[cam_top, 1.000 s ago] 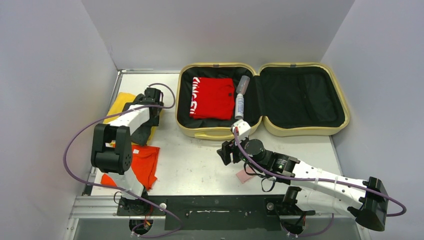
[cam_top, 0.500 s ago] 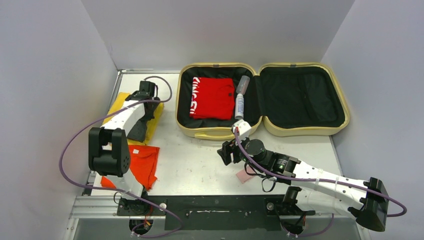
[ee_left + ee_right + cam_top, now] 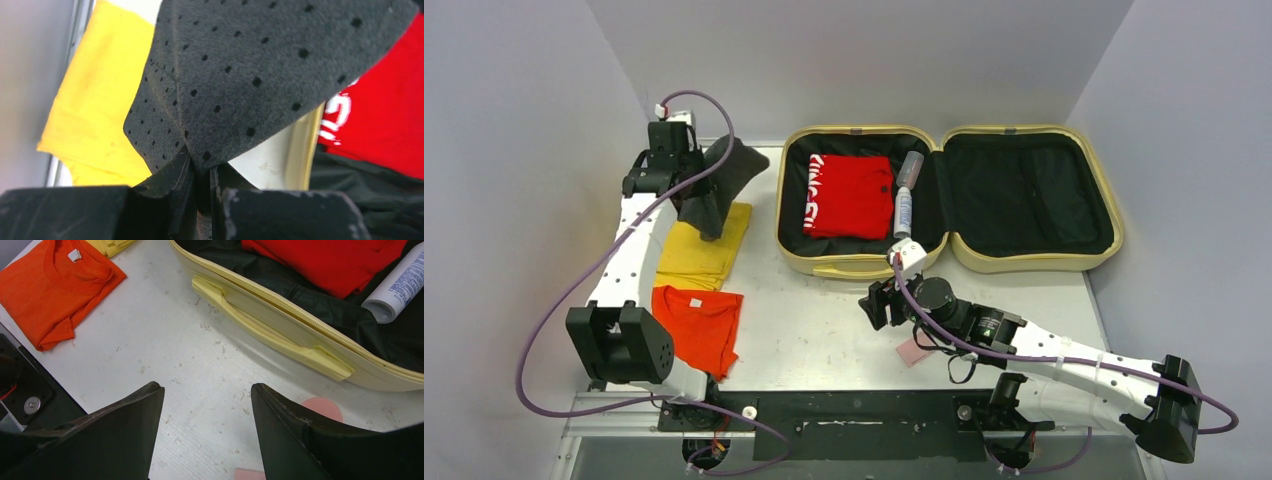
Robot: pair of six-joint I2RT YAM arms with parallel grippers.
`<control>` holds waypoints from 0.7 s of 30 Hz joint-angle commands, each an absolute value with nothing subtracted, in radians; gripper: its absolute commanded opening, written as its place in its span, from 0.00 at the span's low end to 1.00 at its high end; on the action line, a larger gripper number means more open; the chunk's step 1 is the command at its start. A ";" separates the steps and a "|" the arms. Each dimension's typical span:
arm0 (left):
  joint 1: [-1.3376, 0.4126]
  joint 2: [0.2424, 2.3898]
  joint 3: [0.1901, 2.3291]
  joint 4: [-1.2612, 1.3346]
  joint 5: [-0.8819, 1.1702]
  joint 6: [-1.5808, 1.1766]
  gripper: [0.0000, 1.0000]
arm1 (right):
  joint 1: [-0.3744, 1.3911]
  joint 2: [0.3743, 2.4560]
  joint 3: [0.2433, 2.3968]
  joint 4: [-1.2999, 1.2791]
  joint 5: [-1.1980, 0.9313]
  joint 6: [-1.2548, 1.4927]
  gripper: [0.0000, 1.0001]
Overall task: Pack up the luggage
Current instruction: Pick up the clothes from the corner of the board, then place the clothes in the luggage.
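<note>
1. The left pincer [image 3: 202,172] is clenched on one edge of a dark grey soft cloth with little dots [image 3: 260,65]. The cloth hangs in the air above the folded yellow cloth [image 3: 699,250] that lies on the surface [image 3: 814,320].
2. The pale yellow hard suitcase [image 3: 844,265] lies wide open at the back of the surface, just to the right of the hanging cloth. Its left half holds a folded red shirt [image 3: 849,195] and a white tube [image 3: 904,212].
3. The job now, I think, is to carry the grey cloth over into the suitcase.
4. Hold on tight. The grip is only on a small bit of the edge, and the cloth looks floppy.
5. Go high enough that the dangling end passes over the yellow rim and does not catch on it.
6. Lower it onto the red shirt or onto a bare bit of black lining, and only then let go.
7. The right pincer [image 3: 207,395] is released with nothing in it. It is well above the surface near the suitcase handle, and it should stay clear of the left arm's path.
</note>
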State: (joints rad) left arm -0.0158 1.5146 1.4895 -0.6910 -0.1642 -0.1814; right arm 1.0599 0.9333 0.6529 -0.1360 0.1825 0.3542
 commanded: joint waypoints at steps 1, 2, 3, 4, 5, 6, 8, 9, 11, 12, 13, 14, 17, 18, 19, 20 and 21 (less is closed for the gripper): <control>-0.012 1.450 1.623 -0.654 -0.038 -0.264 0.00 | 1.055 0.917 0.708 -0.126 0.186 0.347 0.65; -0.012 1.448 1.645 -0.654 -0.028 -0.278 0.00 | 1.054 0.916 0.711 -0.129 0.189 0.345 0.65; -0.012 1.449 1.665 -0.656 -0.020 -0.289 0.00 | 1.054 0.915 0.714 -0.131 0.190 0.344 0.65; -0.014 1.448 1.687 -0.660 -0.015 -0.300 0.00 | 1.055 0.913 0.717 -0.135 0.192 0.340 0.65; -0.014 1.449 1.706 -0.664 -0.014 -0.310 0.00 | 1.054 0.909 0.719 -0.139 0.195 0.338 0.65; -0.014 1.448 1.724 -0.668 -0.013 -0.319 0.00 | 1.054 0.906 0.721 -0.141 0.196 0.338 0.65; -0.016 1.449 1.754 -0.670 -0.019 -0.344 0.00 | 1.054 0.900 0.722 -0.144 0.198 0.336 0.65; -0.017 1.451 1.766 -0.670 -0.024 -0.355 0.00 | 1.055 0.898 0.723 -0.146 0.199 0.336 0.65; -0.020 1.462 1.788 -0.671 -0.029 -0.386 0.00 | 1.054 0.898 0.723 -0.143 0.203 0.339 0.65; -0.021 1.471 1.800 -0.674 -0.029 -0.404 0.00 | 1.054 0.901 0.725 -0.139 0.207 0.346 0.65; -0.024 1.480 1.808 -0.676 -0.027 -0.426 0.00 | 1.049 0.906 0.729 -0.136 0.208 0.360 0.65; -0.031 1.489 1.812 -0.674 -0.024 -0.443 0.00 | 1.034 0.913 0.738 -0.126 0.201 0.384 0.66; -0.079 1.515 1.821 -0.670 -0.031 -0.479 0.00 | 0.906 0.956 0.785 -0.076 0.047 0.497 0.68; -0.097 1.524 1.825 -0.671 -0.040 -0.482 0.00 | 0.844 0.978 0.800 -0.053 -0.030 0.552 0.69; -0.113 1.533 1.828 -0.675 -0.044 -0.483 0.00 | 0.786 1.001 0.819 -0.031 -0.099 0.604 0.70; -0.127 1.542 1.830 -0.680 -0.054 -0.484 0.00 | 0.744 1.033 0.843 -0.017 -0.148 0.654 0.71; -0.137 1.544 1.829 -0.686 -0.057 -0.483 0.00 | 0.725 1.067 0.877 -0.020 -0.163 0.690 0.72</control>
